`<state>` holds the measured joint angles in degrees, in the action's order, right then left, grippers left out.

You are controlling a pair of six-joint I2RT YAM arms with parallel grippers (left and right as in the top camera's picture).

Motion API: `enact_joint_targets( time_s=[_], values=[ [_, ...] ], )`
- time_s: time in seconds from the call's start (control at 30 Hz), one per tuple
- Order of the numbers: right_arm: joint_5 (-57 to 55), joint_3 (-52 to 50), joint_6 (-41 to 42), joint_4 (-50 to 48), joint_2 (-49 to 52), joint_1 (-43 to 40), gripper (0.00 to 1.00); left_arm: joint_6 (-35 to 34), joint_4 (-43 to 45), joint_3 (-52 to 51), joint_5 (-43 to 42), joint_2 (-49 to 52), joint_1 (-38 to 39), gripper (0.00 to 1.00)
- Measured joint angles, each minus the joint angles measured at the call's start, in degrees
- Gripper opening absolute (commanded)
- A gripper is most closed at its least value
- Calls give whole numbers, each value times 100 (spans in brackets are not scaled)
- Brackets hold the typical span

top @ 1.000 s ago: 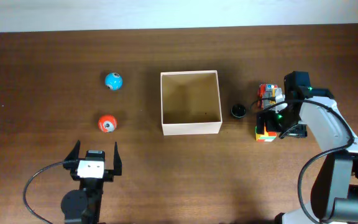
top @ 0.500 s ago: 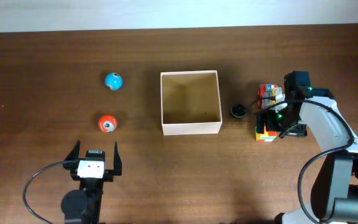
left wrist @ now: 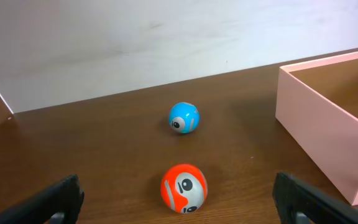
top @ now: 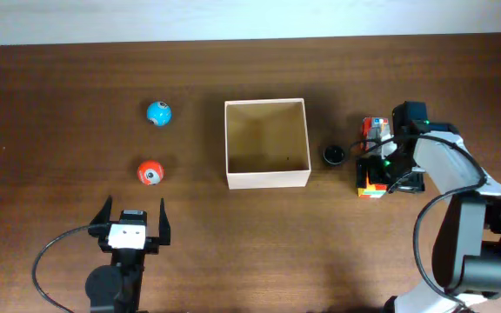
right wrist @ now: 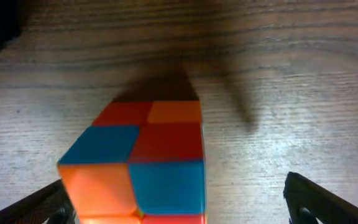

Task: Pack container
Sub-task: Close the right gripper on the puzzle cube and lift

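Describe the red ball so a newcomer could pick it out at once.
Find the square white-walled box in the middle of the table; two small balls lie on its left-arm side. The red ball is the one nearer the left gripper. It is orange-red with a grey face patch; its neighbour, the blue ball, is sky blue.

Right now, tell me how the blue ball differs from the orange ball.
Colour: the blue ball is light blue, the orange ball red-orange. Place: the orange ball lies nearer the left gripper, the blue ball farther back. Face: the orange ball's eyes face the left wrist camera, the blue ball's turn aside. Both are small round toys on the table, left of the box.
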<state>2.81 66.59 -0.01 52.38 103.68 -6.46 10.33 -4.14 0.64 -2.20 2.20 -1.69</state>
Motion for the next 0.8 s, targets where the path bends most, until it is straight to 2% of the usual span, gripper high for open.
enact_joint_targets(
  time_s=[0.1, 0.2, 0.3, 0.37, 0.67, 0.8],
  values=[
    [4, 0, -24, -61, 22, 0, 98, 0, 0, 0, 0, 0, 0, 99],
    [4, 2, -79, -90, 57, 0, 75, 0, 0, 0, 0, 2, 0, 99],
    [22, 2, -101, -122, 92, 0, 56, 0, 0, 0, 0, 0, 0, 99],
    [22, 2, -92, -151, 96, 0, 47, 0, 0, 0, 0, 2, 0, 99],
    [35, 22, -90, -149, 96, 0, 42, 0, 0, 0, 0, 2, 0, 99],
    [168, 232, -81, 245, 129, 13, 43, 0, 0, 0, 0, 2, 0, 99]
  ],
)
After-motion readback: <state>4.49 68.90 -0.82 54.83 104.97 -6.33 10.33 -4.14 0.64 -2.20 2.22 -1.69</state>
